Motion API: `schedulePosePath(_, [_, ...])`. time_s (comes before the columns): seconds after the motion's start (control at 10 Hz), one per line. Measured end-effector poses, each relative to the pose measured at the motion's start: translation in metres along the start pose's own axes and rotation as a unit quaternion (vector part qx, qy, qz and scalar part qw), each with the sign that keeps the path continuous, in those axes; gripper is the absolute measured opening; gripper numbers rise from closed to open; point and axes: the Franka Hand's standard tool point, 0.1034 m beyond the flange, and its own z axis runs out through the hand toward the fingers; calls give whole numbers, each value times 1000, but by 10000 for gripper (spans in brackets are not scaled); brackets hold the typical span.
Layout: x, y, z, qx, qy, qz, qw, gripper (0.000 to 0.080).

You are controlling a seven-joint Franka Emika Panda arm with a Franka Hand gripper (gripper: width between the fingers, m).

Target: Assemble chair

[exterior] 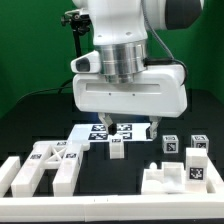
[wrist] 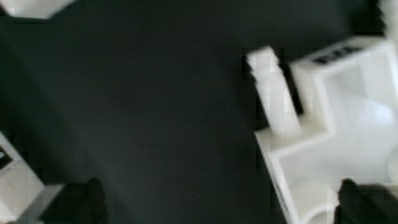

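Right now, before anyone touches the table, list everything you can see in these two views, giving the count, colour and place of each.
frame part: one, white, tagged, front, exterior view's left.
blocky part: one, white, tagged, front, exterior view's right.
small cubes: two, white, tagged, behind the blocky part.
small piece: one, white, below the gripper.
marker board: one, white, mid-table.
border rails: white, at the table's front and the exterior view's left edge.
table: one, black.
robot arm: one, white, centre.
gripper: one, dark fingers, open, empty.
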Motion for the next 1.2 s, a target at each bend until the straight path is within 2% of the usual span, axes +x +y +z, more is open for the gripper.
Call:
schedulePosePath(0.4, [0,6,3,-5,0,-123,992,649])
schedulePosePath(0.6, [-23,35,21,-22,-29,-229,973,649])
schedulePosePath(0.7, [-29,46,25,-30,-35,-259,965,649])
schedulePosePath(0.8, [-34,49,29,-33,-33,-278,959,649])
schedulePosePath(1.0, [-37,48,29,-30,-52,-265,962,649])
schedulePosePath(1.1, [-45,46,31,-31,-95,-258,961,649])
schedulePosePath(1.2, [-53,46,32,-46,-157,-239,957,649])
